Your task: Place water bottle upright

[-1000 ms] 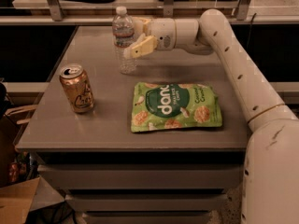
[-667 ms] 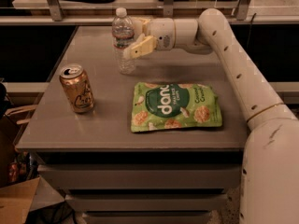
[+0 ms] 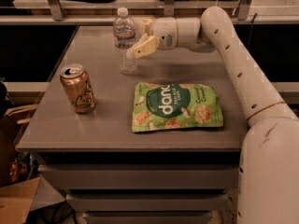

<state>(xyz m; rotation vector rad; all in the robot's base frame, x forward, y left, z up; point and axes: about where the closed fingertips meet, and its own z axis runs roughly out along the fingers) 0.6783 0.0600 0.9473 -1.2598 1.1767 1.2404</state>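
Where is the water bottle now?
In the camera view, the water bottle stands upright far back on the table, behind the gold can, with the claw at its image-right side.

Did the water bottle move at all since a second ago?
No. The water bottle stands just as far from the gold can as before, with the end effector close beside it.

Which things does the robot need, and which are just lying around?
Needed: bottle, standing at the back of the table; claw, right beside the bottle.
Just lying around: can; snack bag.
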